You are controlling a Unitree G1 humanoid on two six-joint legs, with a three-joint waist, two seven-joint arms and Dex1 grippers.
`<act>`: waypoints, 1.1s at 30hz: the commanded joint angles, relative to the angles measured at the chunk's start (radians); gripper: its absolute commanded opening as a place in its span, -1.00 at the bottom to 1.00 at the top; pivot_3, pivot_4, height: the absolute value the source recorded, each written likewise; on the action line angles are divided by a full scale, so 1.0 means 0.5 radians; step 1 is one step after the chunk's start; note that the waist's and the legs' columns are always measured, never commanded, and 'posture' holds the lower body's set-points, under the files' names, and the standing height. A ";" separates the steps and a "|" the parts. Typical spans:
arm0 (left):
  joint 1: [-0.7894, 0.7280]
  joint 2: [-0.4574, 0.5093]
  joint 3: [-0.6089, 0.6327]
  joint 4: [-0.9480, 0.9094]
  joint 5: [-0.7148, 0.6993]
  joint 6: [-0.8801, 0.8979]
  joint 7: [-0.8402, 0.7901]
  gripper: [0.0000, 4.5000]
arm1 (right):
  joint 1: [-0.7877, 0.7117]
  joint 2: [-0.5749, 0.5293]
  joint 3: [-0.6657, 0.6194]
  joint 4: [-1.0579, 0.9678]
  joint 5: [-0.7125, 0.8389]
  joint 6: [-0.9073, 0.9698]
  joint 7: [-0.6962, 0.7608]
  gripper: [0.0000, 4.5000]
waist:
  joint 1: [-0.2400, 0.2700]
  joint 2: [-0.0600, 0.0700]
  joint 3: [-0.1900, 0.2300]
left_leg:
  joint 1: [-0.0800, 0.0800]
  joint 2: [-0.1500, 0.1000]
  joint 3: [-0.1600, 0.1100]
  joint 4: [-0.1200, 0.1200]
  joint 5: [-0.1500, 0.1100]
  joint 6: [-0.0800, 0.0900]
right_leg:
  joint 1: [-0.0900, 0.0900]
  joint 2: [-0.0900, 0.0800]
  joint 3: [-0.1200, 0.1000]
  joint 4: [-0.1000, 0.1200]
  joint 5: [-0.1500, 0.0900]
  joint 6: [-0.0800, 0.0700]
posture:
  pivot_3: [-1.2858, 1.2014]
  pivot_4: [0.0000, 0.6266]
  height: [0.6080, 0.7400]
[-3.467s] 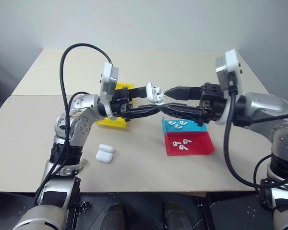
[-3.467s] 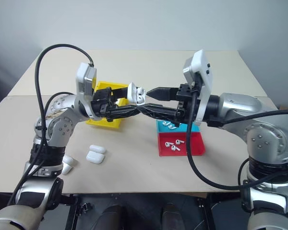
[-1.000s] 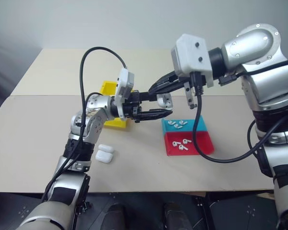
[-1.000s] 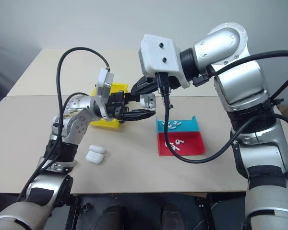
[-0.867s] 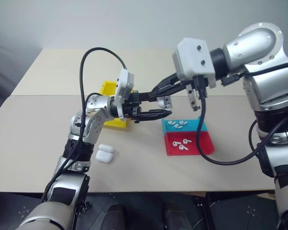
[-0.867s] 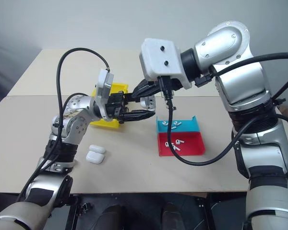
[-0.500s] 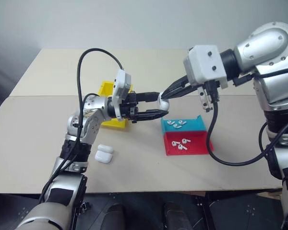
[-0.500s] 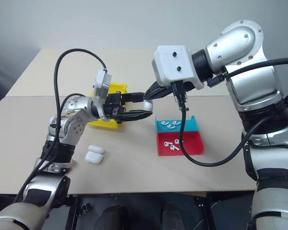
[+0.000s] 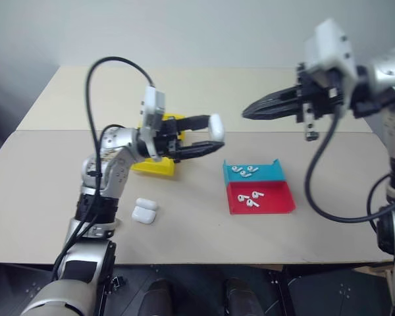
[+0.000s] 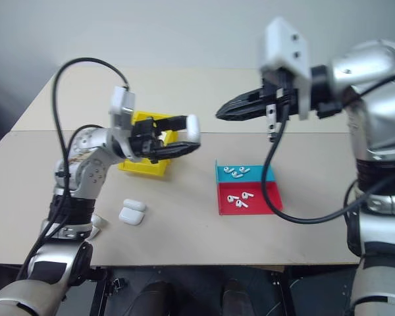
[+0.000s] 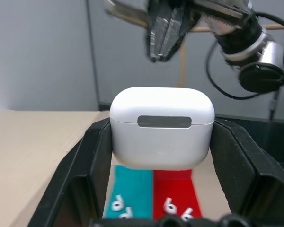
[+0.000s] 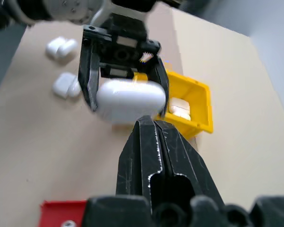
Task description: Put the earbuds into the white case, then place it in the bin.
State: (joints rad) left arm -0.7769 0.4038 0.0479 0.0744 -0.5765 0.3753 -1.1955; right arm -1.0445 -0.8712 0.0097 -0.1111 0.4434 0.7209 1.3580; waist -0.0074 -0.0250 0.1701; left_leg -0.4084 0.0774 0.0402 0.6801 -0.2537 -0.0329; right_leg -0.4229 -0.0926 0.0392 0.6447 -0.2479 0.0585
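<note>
case [image 9: 216,127] is gripped shut-lidded in the left jaws [image 9: 210,137], bin [image 9: 159,149] just behind them; right jaws [image 9: 247,110] are closed empty

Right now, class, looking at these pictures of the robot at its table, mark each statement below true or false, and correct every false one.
1. The left gripper holds the white case with its lid closed. True.
2. The right gripper is open. False: its fingers are shut together, holding nothing.
3. The blue tray holds earbuds. True.
4. The red tray lies farther from the robot than the blue tray. False: it lies nearer.
5. The held case rests inside the yellow bin. False: it is up in the air, beside the bin.
</note>
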 commanded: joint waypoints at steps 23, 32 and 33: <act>0.123 0.010 -0.048 -0.153 0.766 0.800 1.778 0.24 | 1.030 0.121 -0.647 -0.929 0.876 0.590 -1.129 -0.98 | 0.036 -0.004 -0.002 | 0.004 -0.001 -0.002 -0.001 0.000 0.000 | 0.004 0.000 0.000 -0.006 0.000 0.000 | 0.03 -0.52 1.00; 0.079 0.016 0.039 -0.192 0.778 0.730 1.803 0.98 | 1.086 0.079 -0.615 -0.981 0.863 0.551 -1.281 -1.00 | 0.032 -0.005 -0.002 | 0.004 -0.001 -0.002 -0.001 0.000 0.000 | 0.003 0.000 0.001 -0.007 0.000 0.000 | 0.03 -0.52 1.00; 0.099 0.033 0.047 -0.240 0.778 0.687 1.786 0.98 | 1.097 0.075 -0.616 -0.987 0.853 0.544 -1.298 -1.00 | 0.033 -0.004 -0.002 | 0.003 -0.001 -0.002 -0.001 0.000 0.000 | 0.003 0.000 0.000 -0.007 0.000 0.000 | 0.03 -0.52 1.00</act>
State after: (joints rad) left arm -0.7252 0.4012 0.0398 0.0293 -0.1830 0.7764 -0.2910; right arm -0.4933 -0.8164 -0.2841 -0.5683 0.8671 1.0149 0.7241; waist 0.0091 -0.0273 0.1692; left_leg -0.4067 0.0768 0.0390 0.6797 -0.2536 -0.0328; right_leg -0.4214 -0.0925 0.0395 0.6413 -0.2479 0.0585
